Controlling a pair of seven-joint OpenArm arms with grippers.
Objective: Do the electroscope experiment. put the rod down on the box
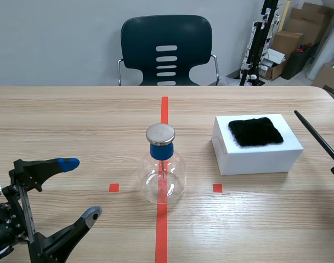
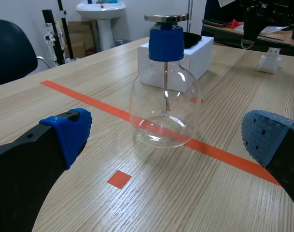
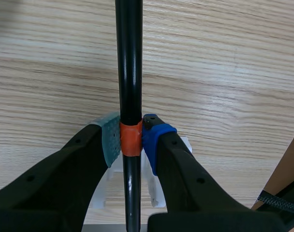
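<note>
Rod point(image 3: 129, 58) clamped at orange band point(image 3: 131, 146) by my right gripper point(image 3: 132, 138), held clear of box point(image 1: 258, 158) for lay-down; my left gripper point(image 1: 80, 187) spread wide, 0 load.

One camera looks across the table point(image 1: 73, 120) from my side. My low left wrist camera shares its flask point(image 1: 163, 172); my right looks closely down.

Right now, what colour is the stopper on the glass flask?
The stopper is blue, clearest in the left wrist view.

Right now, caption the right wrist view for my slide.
Right gripper shut on the rod at its orange band.
</note>
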